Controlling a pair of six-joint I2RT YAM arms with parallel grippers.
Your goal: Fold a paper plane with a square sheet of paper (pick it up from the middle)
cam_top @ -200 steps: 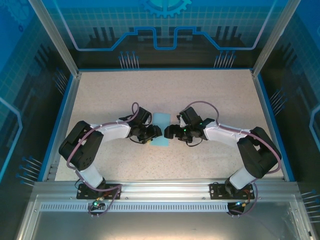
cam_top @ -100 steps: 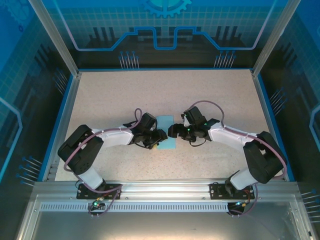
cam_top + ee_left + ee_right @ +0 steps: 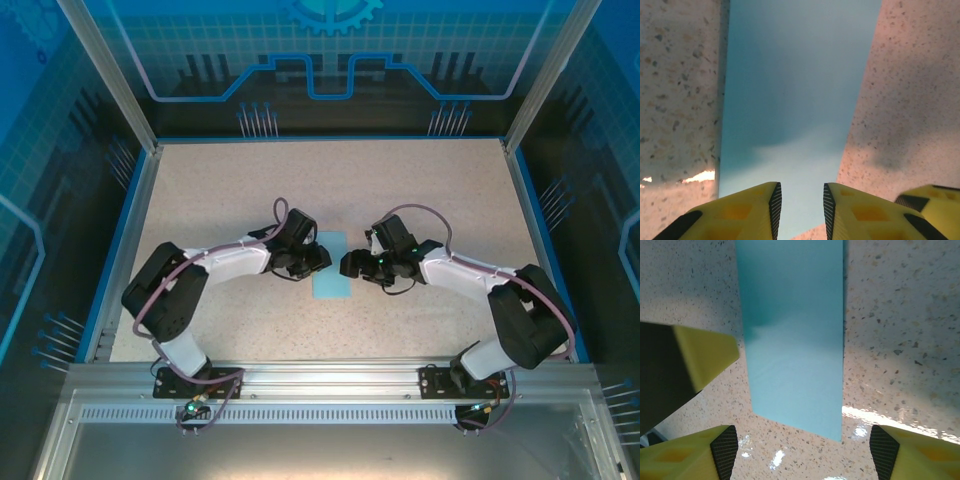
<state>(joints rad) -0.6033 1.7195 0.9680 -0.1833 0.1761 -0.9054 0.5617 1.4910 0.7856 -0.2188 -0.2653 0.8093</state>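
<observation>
At the middle of the speckled table [image 3: 420, 190], the light-blue sheet of paper [image 3: 332, 272] lies flat as a narrow rectangle between the two grippers. Over its left side, the left gripper [image 3: 800, 210] has its fingers a narrow gap apart, pinching nothing. Opposite, the right gripper [image 3: 800, 455] is spread wide, though narrower than the paper, and holds nothing.

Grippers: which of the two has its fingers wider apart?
The right gripper: its fingers stand wide apart, though less than the blue paper is broad; the left gripper leaves only a narrow gap.
</observation>
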